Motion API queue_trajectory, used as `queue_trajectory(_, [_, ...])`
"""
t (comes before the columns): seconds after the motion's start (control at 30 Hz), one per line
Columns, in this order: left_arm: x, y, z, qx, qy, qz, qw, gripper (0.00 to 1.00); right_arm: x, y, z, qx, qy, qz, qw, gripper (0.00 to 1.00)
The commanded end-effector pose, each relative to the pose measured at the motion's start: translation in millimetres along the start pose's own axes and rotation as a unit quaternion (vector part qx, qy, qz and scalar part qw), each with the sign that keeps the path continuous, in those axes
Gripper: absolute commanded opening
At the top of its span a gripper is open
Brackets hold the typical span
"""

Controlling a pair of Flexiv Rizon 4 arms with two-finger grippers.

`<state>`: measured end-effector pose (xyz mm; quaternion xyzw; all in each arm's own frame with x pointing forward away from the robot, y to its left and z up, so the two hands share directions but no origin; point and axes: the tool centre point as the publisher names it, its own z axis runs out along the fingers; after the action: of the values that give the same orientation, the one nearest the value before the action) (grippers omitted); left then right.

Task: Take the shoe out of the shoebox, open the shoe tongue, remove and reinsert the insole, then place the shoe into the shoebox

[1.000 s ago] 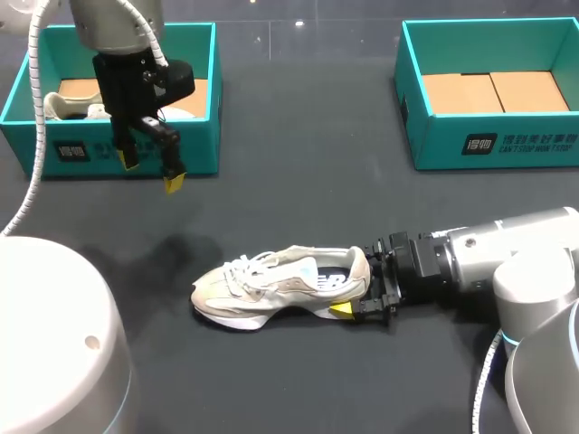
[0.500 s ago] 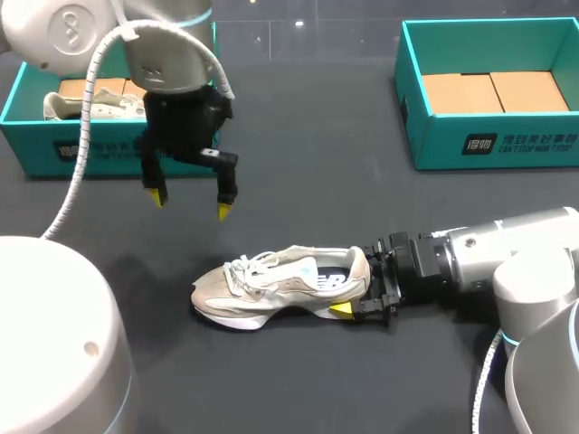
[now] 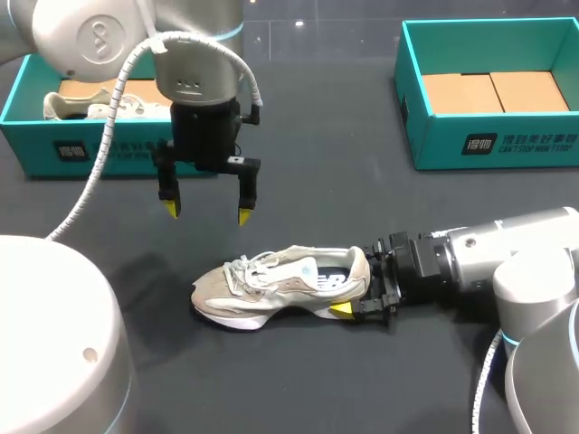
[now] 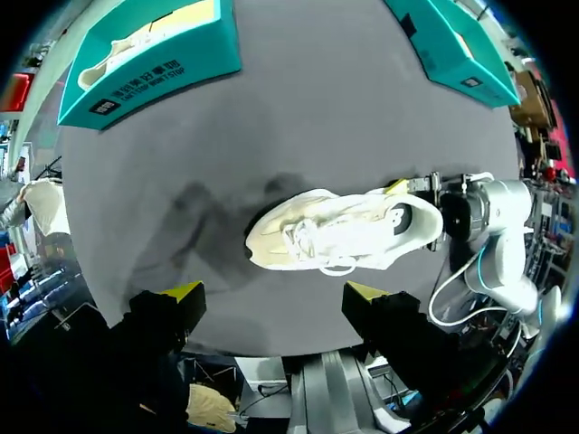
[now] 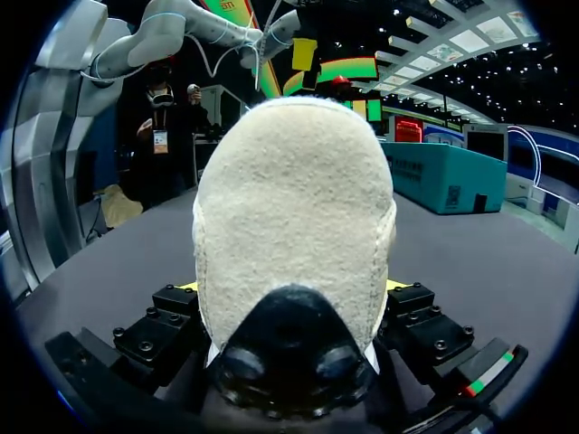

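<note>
A cream sneaker (image 3: 280, 287) stands on its sole in the middle of the dark table, toe to the left. My right gripper (image 3: 351, 291) is shut on its heel, one yellow fingertip (image 3: 341, 309) showing at the near side. In the right wrist view the fuzzy heel (image 5: 294, 226) fills the space between the fingers. My left gripper (image 3: 206, 212) hangs open above the table, a little behind and left of the shoe's toe. The left wrist view has the sneaker (image 4: 339, 231) ahead of the spread left gripper (image 4: 271, 291), with nothing between its fingers.
A teal shoebox (image 3: 118, 149) at the back left holds a second pale shoe (image 3: 90, 104). Another teal shoebox (image 3: 488, 136) at the back right shows only its cardboard floor. Bare dark tabletop lies between the boxes and the sneaker.
My left arm has swung from over the back-left shoebox rightward and nearer, toward the sneaker, gripper staying open. The right arm and the shoe have not moved.
</note>
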<state>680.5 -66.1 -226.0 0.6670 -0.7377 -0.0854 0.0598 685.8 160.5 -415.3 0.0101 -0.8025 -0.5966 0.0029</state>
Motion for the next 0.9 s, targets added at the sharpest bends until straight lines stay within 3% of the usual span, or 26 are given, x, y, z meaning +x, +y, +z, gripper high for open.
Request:
queue_trajectory(0.03, [27.4,-10,9,-0.04,-0.01,-0.005,0.999,1.0,-1.6,-0.7,1,0.003,0.0,0.0,1.0,0.0])
queue_trajectory(0.43, [77.7,-12,27,-0.012,-0.084,-0.054,0.995,1.0,-1.6,-0.7,1,0.003,0.0,0.0,1.0,0.0])
queue_trajectory(0.9, [112.5,-15,64,-0.002,-0.126,-0.063,0.99,1.0,-1.6,-0.7,1,0.003,0.0,0.0,1.0,0.0])
